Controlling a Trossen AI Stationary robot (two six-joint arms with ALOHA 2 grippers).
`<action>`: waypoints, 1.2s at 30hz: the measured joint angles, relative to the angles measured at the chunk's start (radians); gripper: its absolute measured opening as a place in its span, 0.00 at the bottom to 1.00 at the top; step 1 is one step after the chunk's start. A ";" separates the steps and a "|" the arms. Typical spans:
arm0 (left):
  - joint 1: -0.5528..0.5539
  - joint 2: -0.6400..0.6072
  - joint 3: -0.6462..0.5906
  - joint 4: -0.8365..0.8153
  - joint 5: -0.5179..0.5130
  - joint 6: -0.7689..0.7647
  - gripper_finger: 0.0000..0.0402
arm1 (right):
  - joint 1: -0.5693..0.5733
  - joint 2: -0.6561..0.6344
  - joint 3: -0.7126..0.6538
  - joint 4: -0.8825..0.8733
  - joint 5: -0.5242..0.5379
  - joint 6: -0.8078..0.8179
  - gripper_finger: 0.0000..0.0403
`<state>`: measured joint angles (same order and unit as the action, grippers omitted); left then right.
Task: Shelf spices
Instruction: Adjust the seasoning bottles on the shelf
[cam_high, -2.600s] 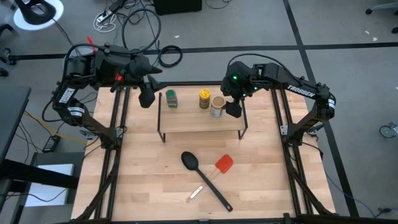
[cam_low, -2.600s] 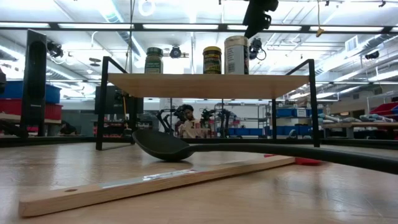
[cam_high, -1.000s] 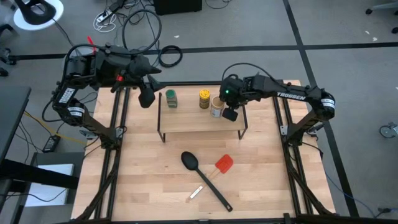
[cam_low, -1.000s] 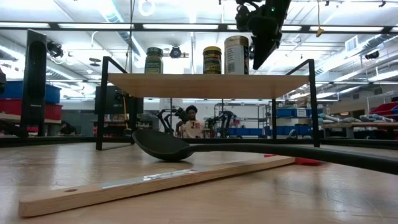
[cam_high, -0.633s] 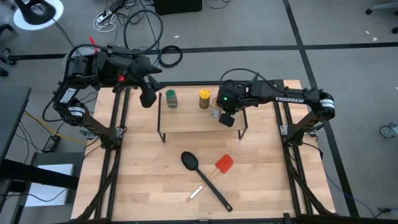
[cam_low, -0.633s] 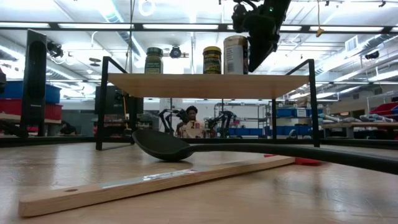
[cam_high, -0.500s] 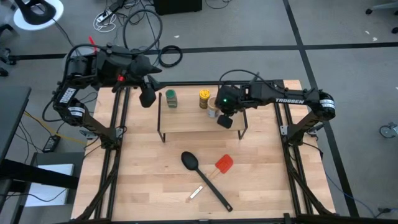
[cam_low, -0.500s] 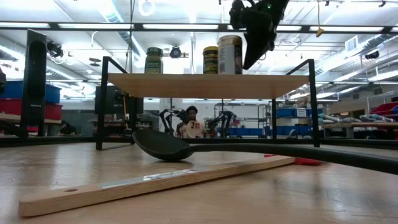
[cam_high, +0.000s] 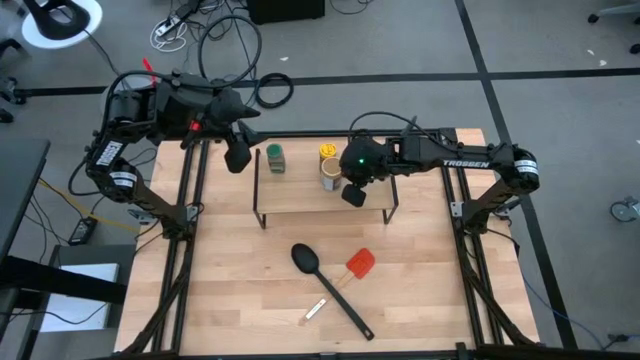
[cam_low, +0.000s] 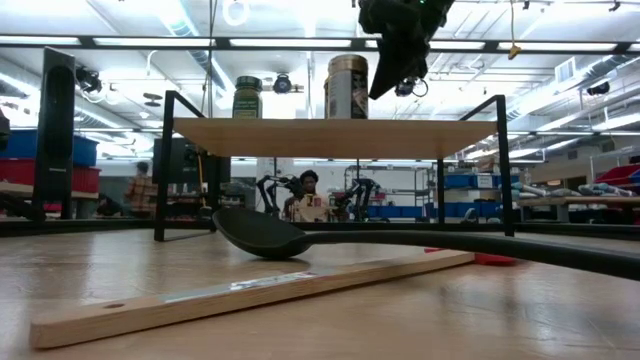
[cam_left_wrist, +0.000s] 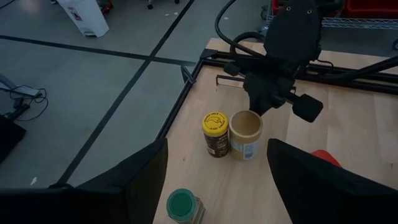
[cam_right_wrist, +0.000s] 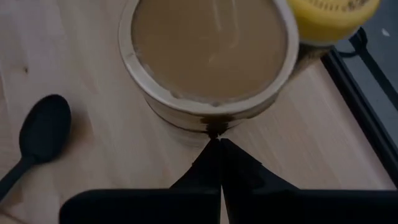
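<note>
On the light wooden desk (cam_high: 420, 290) you see a black spoon (cam_high: 328, 286) lying diagonally, its bowl toward the back and its handle running toward the front right. The head of a red spatula (cam_high: 359, 263) lies just beside the spoon handle, on its right. The spatula's pale wooden handle sticks out on the spoon handle's left side, closer to the front edge. In the low view, you find this wooden handle nearest the camera, with the spoon bowl (cam_low: 262, 233) behind it. Behind the desk, black cables (cam_high: 228, 40) lie coiled on the grey floor (cam_high: 400, 40).
</note>
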<state>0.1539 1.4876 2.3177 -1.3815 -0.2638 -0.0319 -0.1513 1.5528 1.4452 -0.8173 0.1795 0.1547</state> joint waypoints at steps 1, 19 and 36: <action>0.000 0.000 0.000 0.000 0.000 0.000 0.70 | 0.000 0.000 0.000 0.011 0.000 -0.001 0.00; 0.000 0.008 0.000 -0.001 0.001 0.000 0.70 | 0.001 0.000 0.000 0.185 -0.101 -0.044 0.00; 0.000 0.034 0.000 0.007 0.003 0.001 0.70 | 0.001 0.000 0.000 0.316 -0.104 -0.081 0.00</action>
<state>0.1542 1.5219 2.3177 -1.3746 -0.2604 -0.0305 -0.1505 1.5525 1.4452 -0.5012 0.0753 0.0742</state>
